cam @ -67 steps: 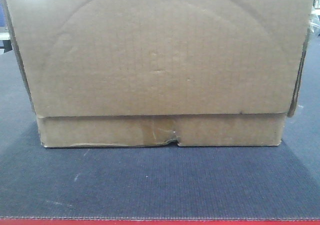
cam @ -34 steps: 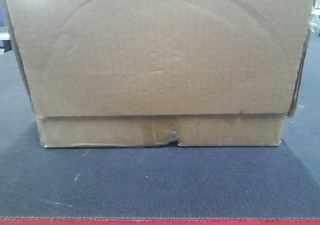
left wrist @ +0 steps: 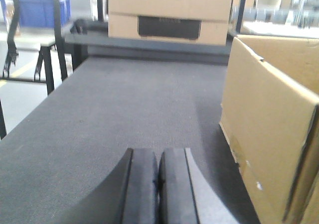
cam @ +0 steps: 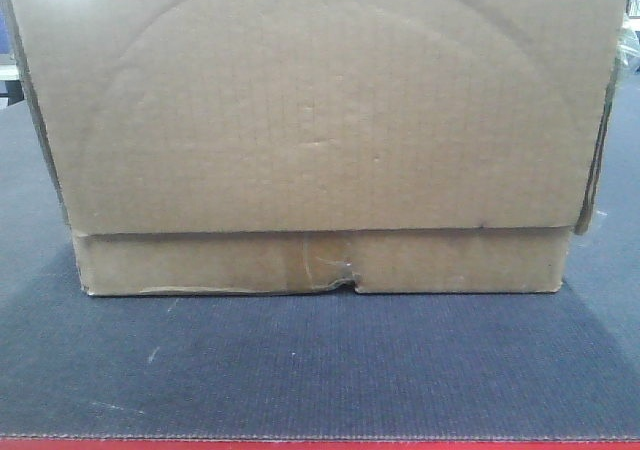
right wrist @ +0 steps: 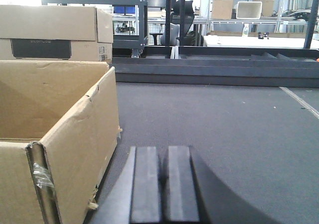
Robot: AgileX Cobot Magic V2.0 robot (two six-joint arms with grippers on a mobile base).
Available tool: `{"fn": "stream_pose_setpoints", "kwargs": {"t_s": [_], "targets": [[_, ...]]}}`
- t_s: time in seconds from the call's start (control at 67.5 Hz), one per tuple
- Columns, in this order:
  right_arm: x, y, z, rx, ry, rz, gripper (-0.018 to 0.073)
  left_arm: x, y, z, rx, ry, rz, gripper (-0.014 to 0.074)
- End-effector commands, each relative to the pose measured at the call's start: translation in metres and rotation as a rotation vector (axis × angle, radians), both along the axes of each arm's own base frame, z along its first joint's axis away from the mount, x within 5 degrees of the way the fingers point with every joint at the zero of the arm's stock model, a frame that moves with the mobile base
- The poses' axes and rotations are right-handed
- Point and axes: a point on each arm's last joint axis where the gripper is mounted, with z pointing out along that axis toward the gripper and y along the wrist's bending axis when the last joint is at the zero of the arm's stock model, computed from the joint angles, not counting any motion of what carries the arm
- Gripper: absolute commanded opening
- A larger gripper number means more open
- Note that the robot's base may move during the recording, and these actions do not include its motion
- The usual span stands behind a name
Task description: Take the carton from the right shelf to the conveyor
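Note:
The carton [cam: 320, 120], a large plain brown cardboard box with a torn notch at its bottom edge, rests on the dark ribbed conveyor [cam: 320, 370]. In the right wrist view its top is open. My left gripper [left wrist: 158, 157] is shut and empty, low over the belt, apart from the carton [left wrist: 269, 134] to its right. On the other side, my right gripper [right wrist: 163, 152] is shut with nothing in it, and the carton [right wrist: 50, 149] stands a little to its left. The right shelf is out of view.
A red strip [cam: 320, 444] runs along the belt's near edge. A second brown box with a dark label [left wrist: 169, 12] sits at the belt's far end. Blue bins [left wrist: 40, 10] and a metal frame stand beyond the left side, and racks and desks stand far behind.

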Motion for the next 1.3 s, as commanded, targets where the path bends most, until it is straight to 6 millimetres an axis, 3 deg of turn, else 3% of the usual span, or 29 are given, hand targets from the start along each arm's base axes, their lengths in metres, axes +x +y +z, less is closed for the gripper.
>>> {"fn": "stream_pose_setpoints", "kwargs": {"t_s": [0.0,0.104,0.148,0.282,1.289], "targets": [[-0.001,-0.001,0.002,-0.017,-0.031,-0.008,-0.0069,0.002,0.000,-0.018,0.010,-0.051,-0.002,-0.0007],[-0.001,-0.001,0.002,-0.017,-0.031,-0.008,-0.0069,0.007,0.000,-0.037,0.012,-0.078,-0.004,-0.0007],[-0.001,-0.001,0.002,-0.017,-0.031,-0.008,-0.0069,0.006,0.000,-0.032,0.015,-0.132,-0.004,-0.0007],[-0.001,-0.001,0.002,-0.017,-0.031,-0.008,-0.0069,0.007,0.000,-0.038,0.011,-0.072,-0.004,-0.0007],[0.002,-0.002,-0.002,-0.020,-0.030,-0.060,-0.0069,0.007,0.000,-0.038,0.011,-0.072,-0.004,-0.0007]]}}
